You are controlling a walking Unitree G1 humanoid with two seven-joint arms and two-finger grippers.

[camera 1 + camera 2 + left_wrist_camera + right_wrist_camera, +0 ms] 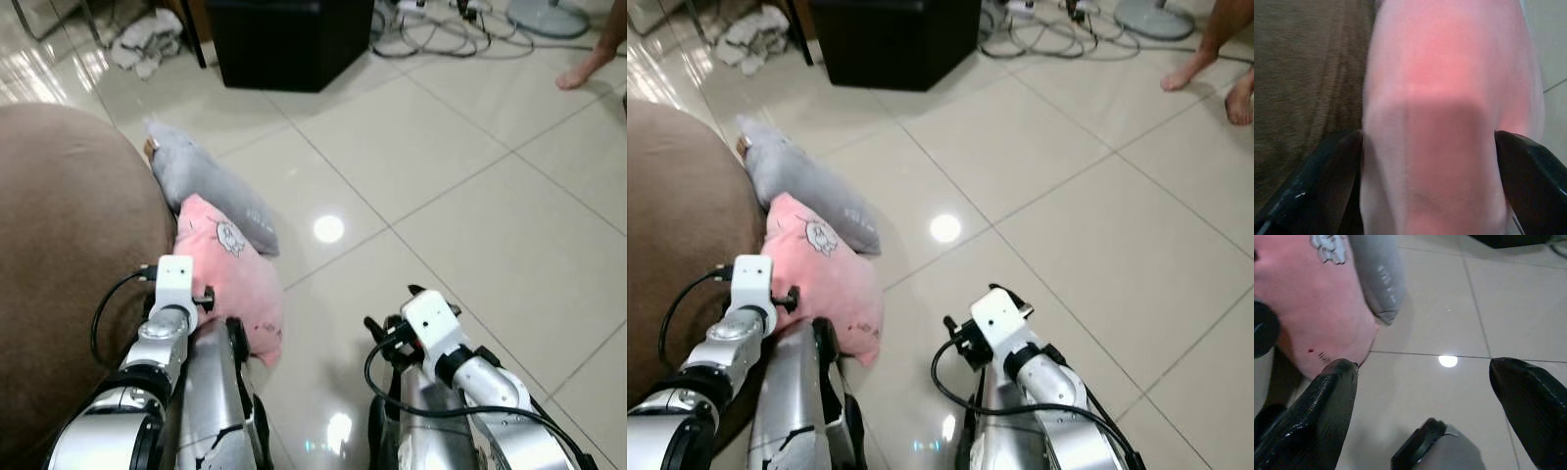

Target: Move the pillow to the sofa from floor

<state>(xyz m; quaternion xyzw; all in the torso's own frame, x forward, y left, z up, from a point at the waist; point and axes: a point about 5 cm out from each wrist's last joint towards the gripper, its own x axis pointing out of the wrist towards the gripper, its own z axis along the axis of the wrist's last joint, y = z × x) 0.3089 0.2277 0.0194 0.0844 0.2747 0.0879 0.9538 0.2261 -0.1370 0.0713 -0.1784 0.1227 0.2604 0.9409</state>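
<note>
Two pillows, pink with an unreadable print and grey, lie on glossy beige tiles against the brown sofa; left gripper straddles the pink one, fingers spread, while right gripper hangs open.

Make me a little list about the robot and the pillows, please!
pink pillow: on the tiled floor, leaning against the brown sofa
grey pillow: lying beside the pink one, just behind it
left gripper: open, one finger on each side of the pink pillow
right gripper: open over the bare tiles, holding nothing
task: not done yet
also there: black box, cables, a person's foot
</note>
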